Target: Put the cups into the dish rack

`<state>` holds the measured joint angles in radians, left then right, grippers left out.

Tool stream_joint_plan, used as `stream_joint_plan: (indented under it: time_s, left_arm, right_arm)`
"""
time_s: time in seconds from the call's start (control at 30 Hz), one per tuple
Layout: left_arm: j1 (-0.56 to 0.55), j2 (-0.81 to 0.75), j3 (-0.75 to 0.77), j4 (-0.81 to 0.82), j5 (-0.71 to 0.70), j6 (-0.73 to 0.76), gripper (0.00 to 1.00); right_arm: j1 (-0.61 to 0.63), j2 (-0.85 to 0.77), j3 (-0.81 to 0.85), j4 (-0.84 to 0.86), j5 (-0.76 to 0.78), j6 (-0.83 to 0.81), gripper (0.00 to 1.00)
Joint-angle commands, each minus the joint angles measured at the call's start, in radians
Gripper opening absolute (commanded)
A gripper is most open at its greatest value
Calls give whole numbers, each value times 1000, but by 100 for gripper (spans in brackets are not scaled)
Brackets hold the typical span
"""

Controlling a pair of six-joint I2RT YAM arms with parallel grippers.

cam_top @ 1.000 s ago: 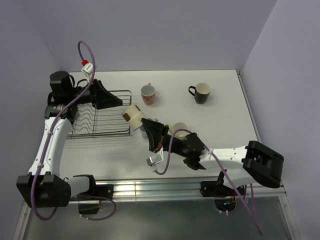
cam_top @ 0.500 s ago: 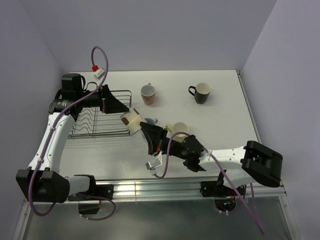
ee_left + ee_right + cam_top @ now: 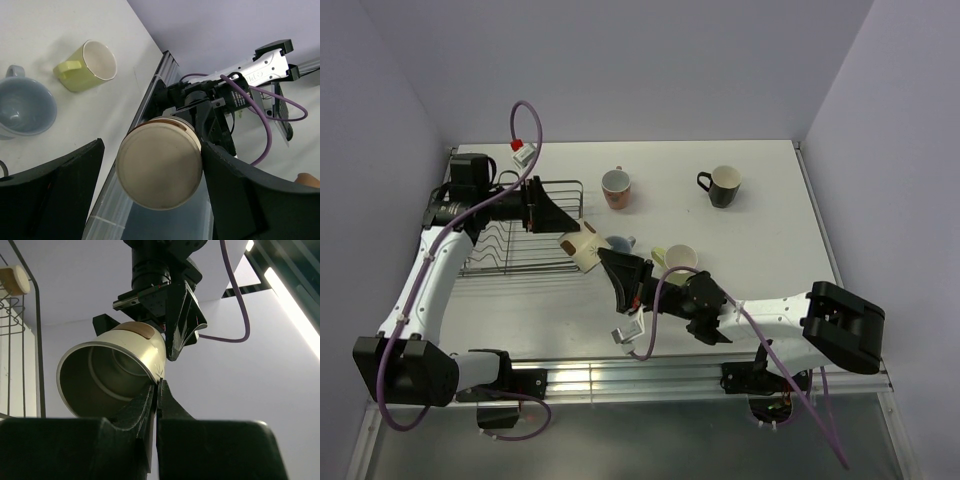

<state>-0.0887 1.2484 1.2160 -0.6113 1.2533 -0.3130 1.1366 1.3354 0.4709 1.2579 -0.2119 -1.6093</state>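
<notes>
A cream handleless cup (image 3: 582, 246) with brown spots hangs in the air just right of the dish rack (image 3: 520, 262). My right gripper (image 3: 604, 256) is shut on its rim, which is pinched between the fingers in the right wrist view (image 3: 156, 385). My left gripper (image 3: 572, 228) is open around the cup's base (image 3: 159, 162); the right finger touches it and a gap shows at the left finger. On the table stand a pink patterned cup (image 3: 616, 187), a black mug (image 3: 723, 186), a light blue mug (image 3: 22, 107) and a pale yellow mug (image 3: 87, 65).
The rack's wires show at the left of the right wrist view (image 3: 20, 340), with a small cream and brown round thing (image 3: 12, 280) beside them. A metal rail (image 3: 620, 378) runs along the table's near edge. Purple walls close the far and side edges.
The cup in my right gripper has moved slightly down and nearer the arms. My left gripper has swung right and come around the cup's base.
</notes>
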Motion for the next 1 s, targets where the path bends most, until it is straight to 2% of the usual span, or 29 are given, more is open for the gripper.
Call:
stream_joint_plan:
  time_s: [0.0,0.3,0.57,0.7,0.97]
  left_arm:
    - [-5,-15,-15,7,57,-1,86]
    - [-5,-27,-46,-10,72,15,87]
    - [-5,-29,-41,-7,78,9,81]
    - [-5,-33,-49,1,84,2,75]
    - [-5,-37,-62,5,86,2,73]
  right_arm:
    - [8,10,0,463,-14,-23,0]
    - [8,5,-15,463,-6,-28,0]
    - [8,2,-23,462,-4,-34,0]
    - [8,4,-26,462,-1,-40,0]
    - [8,10,-15,453,11,-47,0]
